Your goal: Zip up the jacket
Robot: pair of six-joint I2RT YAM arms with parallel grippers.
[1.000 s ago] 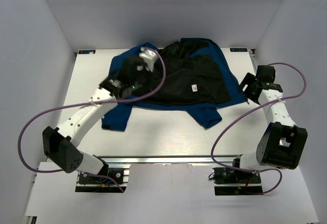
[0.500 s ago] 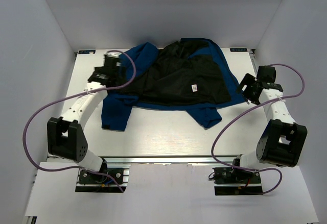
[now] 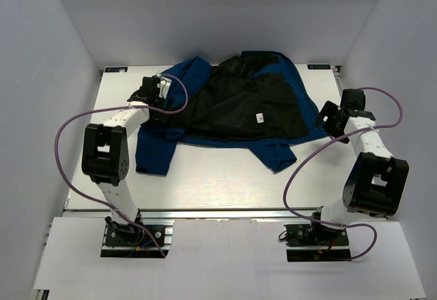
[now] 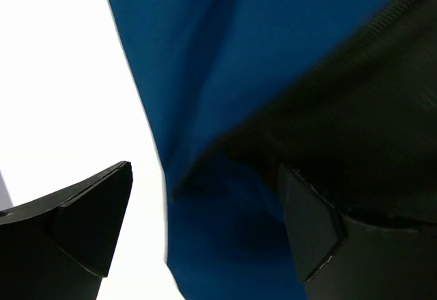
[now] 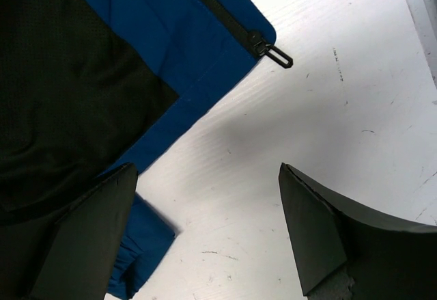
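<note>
Left gripper (image 4: pixel 205 170) gapes wide and empty over the left side of the jacket (image 3: pixel 232 112), near the far-left corner of the bench (image 3: pixel 212 177). Right gripper (image 5: pixel 206 169), equally wide and empty, hovers near the zipper pull (image 5: pixel 272 54) toward the right edge. The jacket sprawls unzipped across the far half.

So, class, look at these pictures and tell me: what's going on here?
A blue jacket lies spread open on the table, black lining up, not zipped. Neither of the robot's tools holds it: the left tool hovers open over its left edge, and the right tool is open beside the corner with the zipper pull.
</note>
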